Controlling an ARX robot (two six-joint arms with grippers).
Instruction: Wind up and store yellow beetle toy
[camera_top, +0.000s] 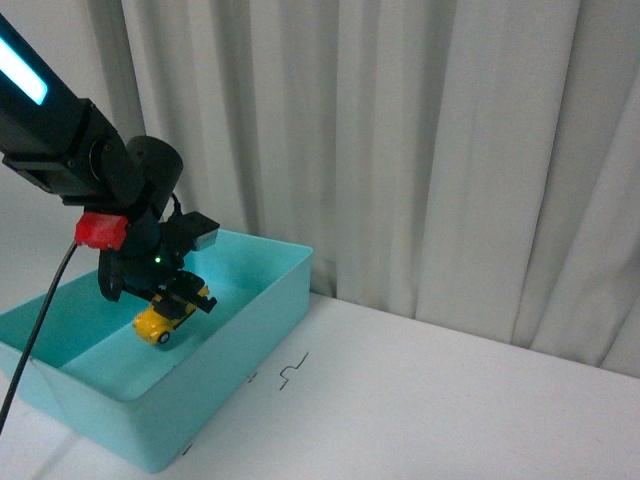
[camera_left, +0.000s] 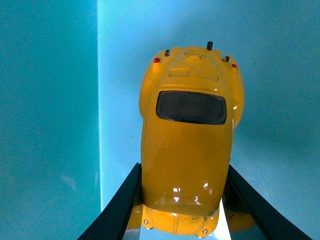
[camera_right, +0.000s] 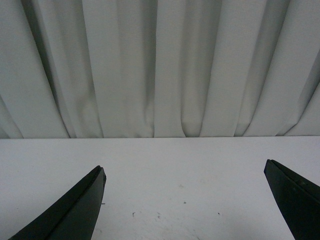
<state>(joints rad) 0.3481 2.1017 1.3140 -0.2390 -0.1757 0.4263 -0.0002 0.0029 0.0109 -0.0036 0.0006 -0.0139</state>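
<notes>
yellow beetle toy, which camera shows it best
Left wrist view: the yellow beetle toy fills the frame, roof and dark window clear, held in the left claw. Front view shows it small, half hidden, within the teal bin. Right wrist view shows none of it.

Glossy yellow beetle toy (camera_left: 187, 160), dark window (camera_left: 191, 107); turquoise bin (camera_top: 250, 330); black left claw (camera_top: 183, 300); white table (camera_top: 450, 400); pale curtain (camera_top: 400, 130).
</notes>
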